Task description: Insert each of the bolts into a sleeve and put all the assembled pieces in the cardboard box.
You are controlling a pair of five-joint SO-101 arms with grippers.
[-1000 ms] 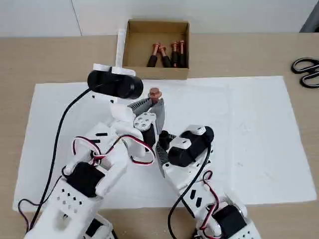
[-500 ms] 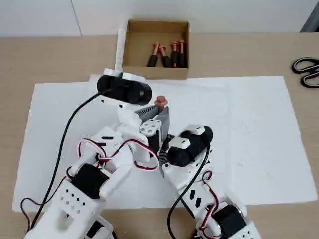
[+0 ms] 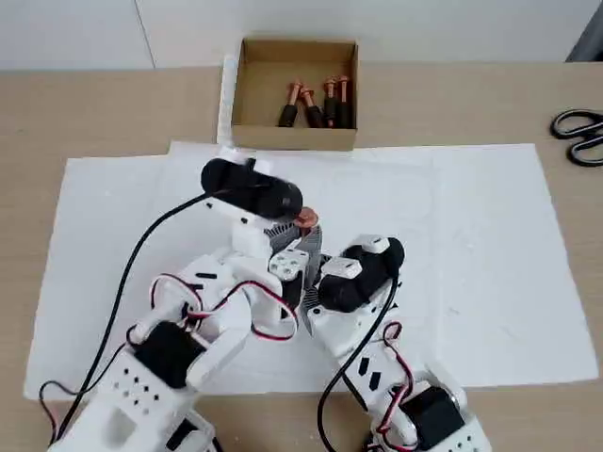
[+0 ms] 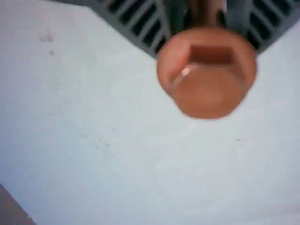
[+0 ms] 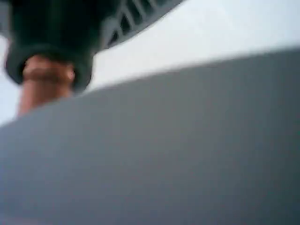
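While the left gripper (image 3: 300, 234) clamps a smooth copper bolt (image 4: 206, 75) between ribbed grey jaws, hex head flanged, a dark round sleeve (image 5: 47, 35) rings its shank. Grip of right gripper (image 3: 307, 284): cannot tell.

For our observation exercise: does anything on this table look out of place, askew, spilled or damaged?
Nothing looks spilled or damaged. The four assembled pieces lie inside the cardboard box, and the left gripper holds a bolt. The only stray item is the scissors at the edge of the table.
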